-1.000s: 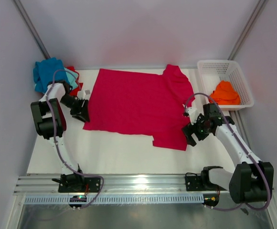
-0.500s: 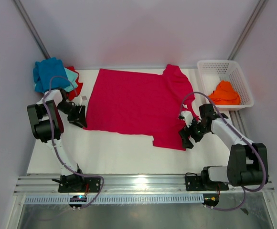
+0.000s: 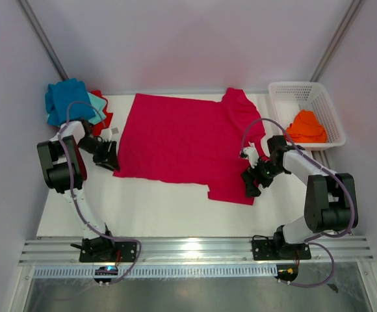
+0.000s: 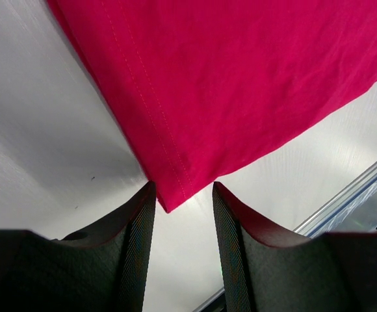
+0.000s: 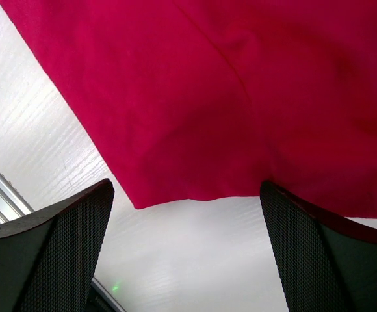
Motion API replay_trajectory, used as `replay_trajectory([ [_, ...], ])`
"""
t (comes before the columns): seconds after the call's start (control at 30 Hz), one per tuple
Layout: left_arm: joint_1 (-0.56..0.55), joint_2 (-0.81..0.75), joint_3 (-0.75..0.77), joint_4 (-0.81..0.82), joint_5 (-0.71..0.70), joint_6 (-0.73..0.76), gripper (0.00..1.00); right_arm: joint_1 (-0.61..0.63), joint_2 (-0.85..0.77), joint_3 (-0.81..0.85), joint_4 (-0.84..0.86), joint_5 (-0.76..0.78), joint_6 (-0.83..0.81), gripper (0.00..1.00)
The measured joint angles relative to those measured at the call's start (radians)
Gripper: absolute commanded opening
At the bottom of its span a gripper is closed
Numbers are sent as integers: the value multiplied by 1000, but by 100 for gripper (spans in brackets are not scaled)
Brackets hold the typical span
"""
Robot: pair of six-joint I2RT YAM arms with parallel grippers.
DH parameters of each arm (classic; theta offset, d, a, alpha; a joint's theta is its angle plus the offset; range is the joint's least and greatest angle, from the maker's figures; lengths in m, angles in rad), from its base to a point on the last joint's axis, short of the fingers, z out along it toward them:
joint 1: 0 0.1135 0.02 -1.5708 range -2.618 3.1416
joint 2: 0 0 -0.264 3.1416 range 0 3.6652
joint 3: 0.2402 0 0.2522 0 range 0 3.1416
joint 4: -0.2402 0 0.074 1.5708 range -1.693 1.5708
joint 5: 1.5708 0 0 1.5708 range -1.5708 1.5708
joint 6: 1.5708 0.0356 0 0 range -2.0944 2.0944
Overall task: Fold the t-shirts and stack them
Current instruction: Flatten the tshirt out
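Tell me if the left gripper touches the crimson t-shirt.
Cannot tell. Left wrist view: the crimson t-shirt corner sits between the left gripper fingers; contact unclear.

Pale lilac walls (image 3: 188, 39) enclose a white table (image 3: 162, 209) edged by a metal rail (image 3: 195, 250) at its near side.

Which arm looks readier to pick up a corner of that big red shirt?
Probably left: the left tool has a corner of the crimson t-shirt right between its narrowed fingers; the right tool gapes wide at the hem.
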Motion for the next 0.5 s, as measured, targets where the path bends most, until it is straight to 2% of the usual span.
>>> replay_trajectory([
  [0.13,0,13,42,-39,23,18,41,0,37,41,-23,-4,-28,90],
  [0.5,0,48,64,-143,63,75,38,-3,131,118,-82,-2,-69,90],
])
